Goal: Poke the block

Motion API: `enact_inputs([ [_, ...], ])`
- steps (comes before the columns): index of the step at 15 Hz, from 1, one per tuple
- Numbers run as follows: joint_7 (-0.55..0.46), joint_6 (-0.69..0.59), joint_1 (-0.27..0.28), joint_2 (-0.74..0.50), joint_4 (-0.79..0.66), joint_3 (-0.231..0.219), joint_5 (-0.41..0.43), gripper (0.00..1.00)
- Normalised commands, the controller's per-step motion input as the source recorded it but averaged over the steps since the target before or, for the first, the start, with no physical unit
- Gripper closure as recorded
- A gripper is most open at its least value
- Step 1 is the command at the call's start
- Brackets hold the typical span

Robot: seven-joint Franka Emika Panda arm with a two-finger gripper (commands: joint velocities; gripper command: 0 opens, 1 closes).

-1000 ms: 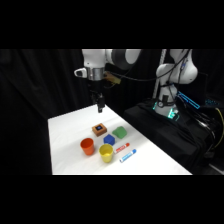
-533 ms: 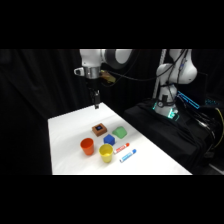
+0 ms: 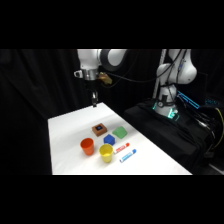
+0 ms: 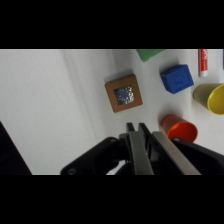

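Claw (image 3: 94,103) high above tabletop (image 3: 65,145), fingers apparently pressed together, holding nothing. Block (image 3: 99,130) sits untouched toward claw's 5 o'clock, side view. Poke not visibly made; descent remains.

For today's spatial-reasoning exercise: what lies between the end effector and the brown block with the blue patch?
Nothing: only bare white table separates the end effector from the brown block. The wrist view shows it best; the side view agrees.
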Motion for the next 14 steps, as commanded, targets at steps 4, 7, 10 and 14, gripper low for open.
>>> enact_inputs([
  [4,-0.08,0.26,-0.041,0.17,0.04,-0.02,0.169,0.97],
  [7,-0.11,0.31,-0.054,0.2,0.01,-0.022,0.171,0.97],
  [10,-0.12,0.29,-0.053,0.18,-0.01,-0.019,0.155,0.97],
  [14,-0.1,0.29,-0.032,0.19,-0.01,-0.006,0.136,0.97],
])
